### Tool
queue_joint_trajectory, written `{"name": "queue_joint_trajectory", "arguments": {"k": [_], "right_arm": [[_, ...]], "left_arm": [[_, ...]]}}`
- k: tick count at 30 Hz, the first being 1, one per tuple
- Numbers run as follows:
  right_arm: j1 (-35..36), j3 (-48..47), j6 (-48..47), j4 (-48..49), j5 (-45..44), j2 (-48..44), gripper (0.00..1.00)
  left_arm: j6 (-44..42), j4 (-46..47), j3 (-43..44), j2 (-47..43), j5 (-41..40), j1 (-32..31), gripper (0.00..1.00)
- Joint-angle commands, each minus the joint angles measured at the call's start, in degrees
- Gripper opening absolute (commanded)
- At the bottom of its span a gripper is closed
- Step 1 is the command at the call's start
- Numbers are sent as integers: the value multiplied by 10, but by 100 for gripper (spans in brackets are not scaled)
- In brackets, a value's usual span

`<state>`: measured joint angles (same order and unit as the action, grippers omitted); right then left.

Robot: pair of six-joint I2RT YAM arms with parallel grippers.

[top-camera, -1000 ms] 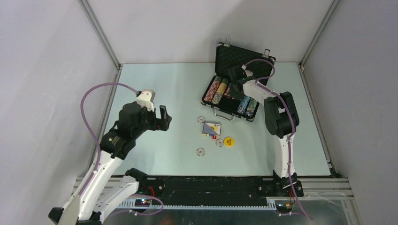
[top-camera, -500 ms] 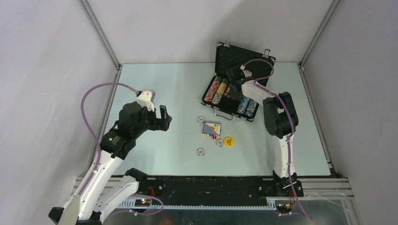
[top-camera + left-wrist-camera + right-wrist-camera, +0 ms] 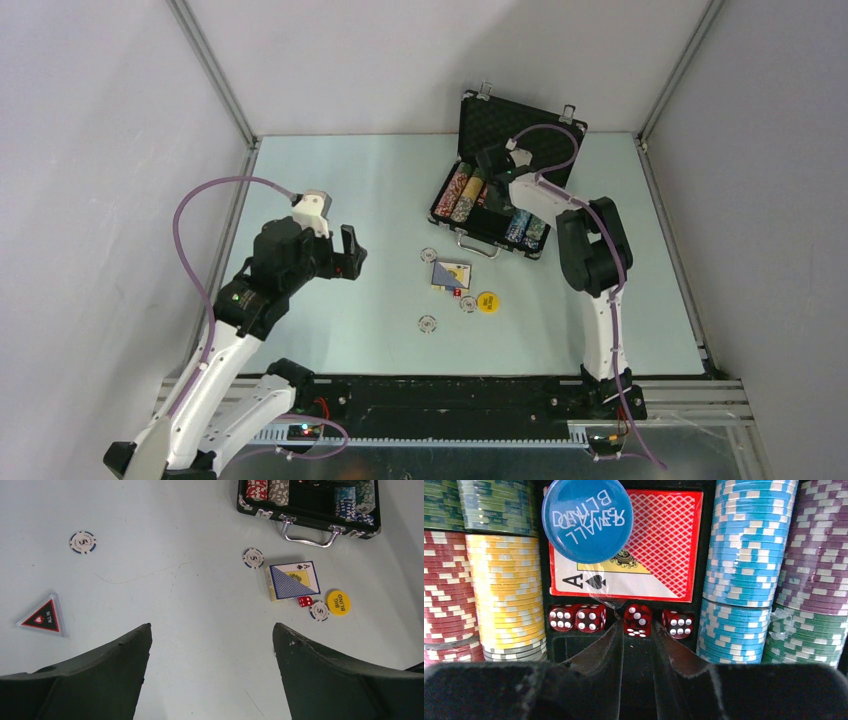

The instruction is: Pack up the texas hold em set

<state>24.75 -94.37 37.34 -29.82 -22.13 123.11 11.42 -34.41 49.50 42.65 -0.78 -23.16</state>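
Over on the left, the left gripper hovers above the table, jaws wide apart with nothing between them. Under its camera, from the left, lie a black-and-red triangle reading "ALL IN", a white chip marked 5, a second chip also marked 5, a blue deck showing an ace of spades, a loose die, a third chip and, just beside it, a yellow disc reading "BIG BLIND". Beyond them, toward the table's far right, the black case stands open, lid upright, silver handle facing the arms. Inside, red, yellow and green chip stacks fill the left, and light blue, purple and green ones fill the right. Between them sits a red deck, ace of spades showing, with a blue disc reading "SMALL BLIND" over its corner and a row of red dice beside it. The right gripper is down in the case, jaws closing on the third die.
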Motion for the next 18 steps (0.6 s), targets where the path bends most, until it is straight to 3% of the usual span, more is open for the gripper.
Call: {"name": "queue_joint_trajectory", "arguments": {"k": [1, 10, 18], "right_arm": [[11, -18, -8, -18, -40, 2, 29], [22, -8, -10, -14, -72, 2, 25], [15, -15, -17, -1, -41, -13, 22]], "left_arm": [[-15, 18, -1, -2, 20, 5, 95], [-15, 19, -1, -4, 22, 4, 96], [-15, 18, -1, -4, 21, 5, 95]]}}
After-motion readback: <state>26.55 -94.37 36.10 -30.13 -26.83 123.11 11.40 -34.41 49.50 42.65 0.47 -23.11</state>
